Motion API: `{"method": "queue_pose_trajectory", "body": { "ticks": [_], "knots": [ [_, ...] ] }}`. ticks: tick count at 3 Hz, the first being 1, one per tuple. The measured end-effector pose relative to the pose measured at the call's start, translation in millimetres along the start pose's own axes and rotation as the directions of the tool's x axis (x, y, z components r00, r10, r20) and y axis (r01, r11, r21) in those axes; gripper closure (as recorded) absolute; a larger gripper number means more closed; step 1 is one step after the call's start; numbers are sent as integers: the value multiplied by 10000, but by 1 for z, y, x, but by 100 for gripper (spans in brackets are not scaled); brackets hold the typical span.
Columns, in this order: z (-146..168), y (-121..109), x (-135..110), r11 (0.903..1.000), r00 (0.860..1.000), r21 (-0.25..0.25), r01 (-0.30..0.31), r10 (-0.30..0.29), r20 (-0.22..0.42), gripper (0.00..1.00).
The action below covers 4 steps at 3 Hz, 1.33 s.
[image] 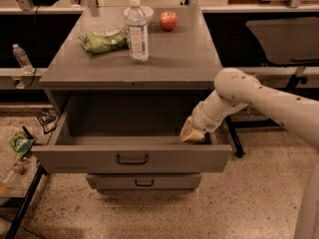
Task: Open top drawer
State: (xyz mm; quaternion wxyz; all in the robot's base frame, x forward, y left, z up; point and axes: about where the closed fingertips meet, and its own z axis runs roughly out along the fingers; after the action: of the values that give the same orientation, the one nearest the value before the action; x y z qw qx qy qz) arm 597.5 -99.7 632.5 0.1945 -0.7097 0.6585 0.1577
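Observation:
The top drawer (pixel 132 158) is a wide grey metal drawer with a small dark pull at the centre of its front. It stands pulled far out of the grey cabinet (pixel 134 63), and its deep box shows nothing inside. My gripper (pixel 192 133) hangs from the white arm that reaches in from the right. It sits just inside the drawer's right front corner, behind the front panel.
On the cabinet top stand a clear water bottle (pixel 137 31), a green snack bag (pixel 103 40), a red apple (pixel 168 20) and a white bowl (pixel 145 12). A narrower lower drawer (pixel 144 181) is closed beneath. Litter (pixel 20 146) lies on the floor at left.

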Motion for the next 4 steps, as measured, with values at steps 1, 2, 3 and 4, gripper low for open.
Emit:
{"method": "queue_pose_trajectory", "body": {
  "ticks": [1,2,3,4],
  "knots": [
    [10,24,-12,9965,9985,-737,-389,416,355,100],
    [12,46,-25,9865,9930,-1404,-848,952,693,100],
    [15,74,-38,9663,9824,-2210,-1323,1575,1006,100],
    [15,83,-42,9574,9783,-2474,-1487,1790,1048,100]
  ]
}}
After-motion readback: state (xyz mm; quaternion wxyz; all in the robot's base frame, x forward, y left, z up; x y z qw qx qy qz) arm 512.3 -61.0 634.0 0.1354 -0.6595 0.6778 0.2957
